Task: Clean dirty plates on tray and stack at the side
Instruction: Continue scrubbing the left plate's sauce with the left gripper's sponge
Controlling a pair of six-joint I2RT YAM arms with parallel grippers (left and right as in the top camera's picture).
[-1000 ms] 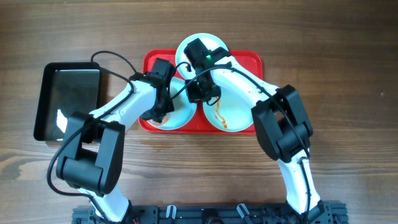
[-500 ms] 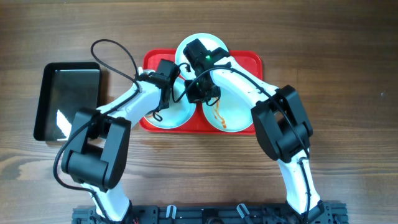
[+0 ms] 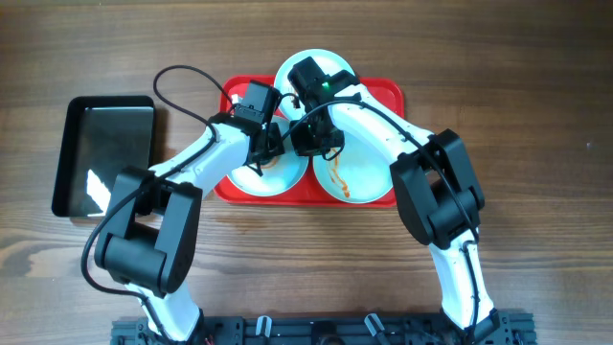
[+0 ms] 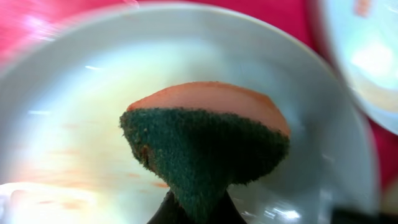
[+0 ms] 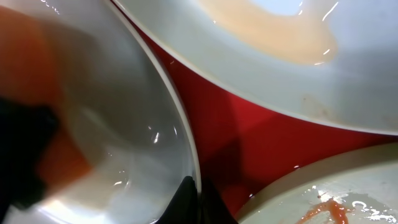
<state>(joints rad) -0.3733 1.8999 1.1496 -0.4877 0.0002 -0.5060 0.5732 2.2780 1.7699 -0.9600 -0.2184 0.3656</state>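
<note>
While left gripper [image 4: 196, 210] clamps green-orange foam sponge [image 4: 208, 146], we pinch rim of slick, stiff pale round plate [image 5: 127, 102] between right gripper [image 5: 193, 200] jaws.

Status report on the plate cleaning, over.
Left gripper shut on sponge, over left plate. Right gripper shut on that plate's rim. Right plate sauce-smeared, on tray. Nothing in the way.

Red tray [image 3: 391, 92] bearing three pale plates [image 3: 287, 184]: left plate [image 3: 247, 182] under left gripper [image 3: 268, 144], sauce-streaked plate [image 3: 359, 172] just right of right gripper [image 3: 308, 146], third plate [image 3: 330, 61] beyond both.
</note>
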